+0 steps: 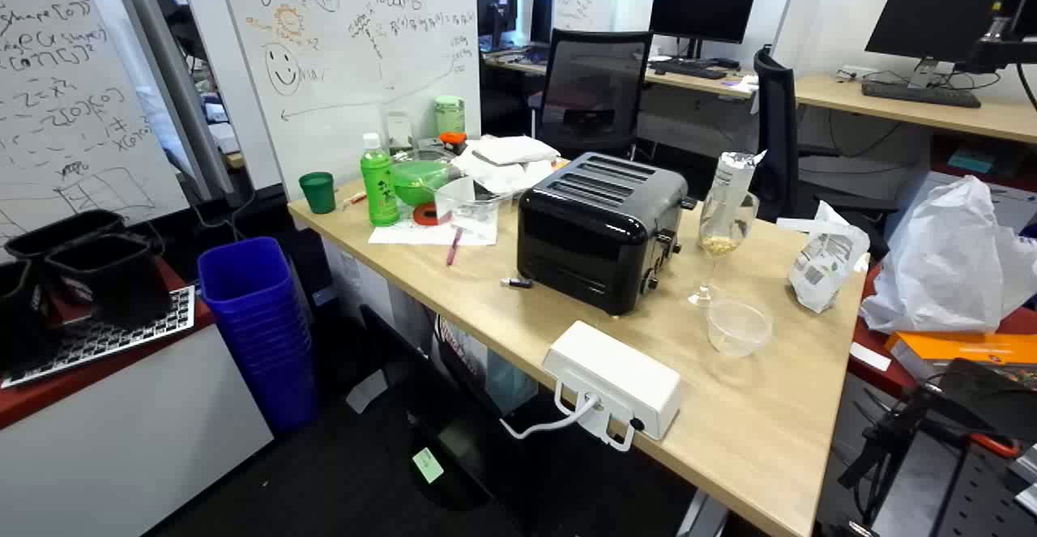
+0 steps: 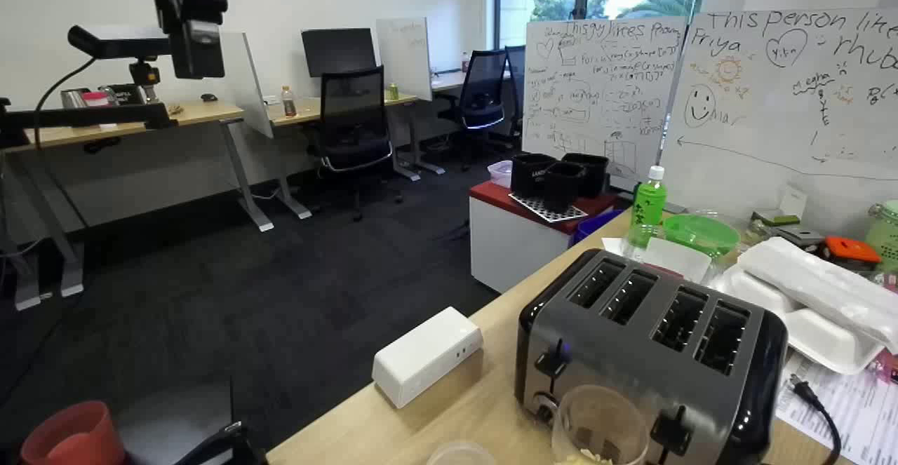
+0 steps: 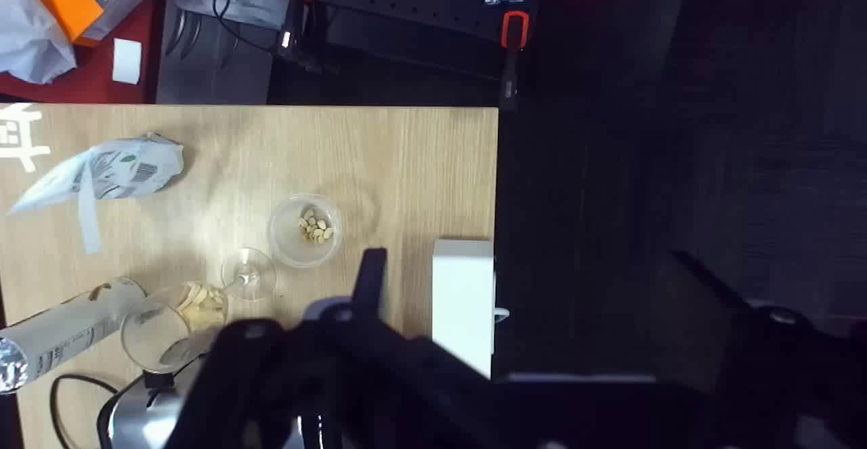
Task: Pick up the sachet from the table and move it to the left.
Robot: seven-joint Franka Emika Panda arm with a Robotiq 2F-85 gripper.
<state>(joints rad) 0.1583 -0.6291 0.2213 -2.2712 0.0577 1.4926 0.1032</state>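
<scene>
The sachet [image 1: 826, 266] is a white crinkled pouch with grey print and a torn strip at its top. It rests on the light wood table [image 1: 778, 432] near the edge, beyond the clear cup in an exterior view. In the wrist view the sachet [image 3: 139, 170] lies at the far left, beside the table's upper edge. My gripper [image 3: 527, 254] is open, with its dark fingers wide apart and nothing between them. It is above the table's edge and the dark floor, well to the right of the sachet. The sachet is out of view in an exterior view where the table [image 2: 449, 416] shows only partly.
A clear cup with nuts [image 3: 305, 231], a stemmed glass [image 1: 723, 233] and a printed tube [image 3: 74, 330] stand near the sachet. A black toaster [image 1: 579, 245] and a white box [image 3: 464, 307] are also on the table. A puffy white bag [image 1: 956, 262] lies beyond the edge.
</scene>
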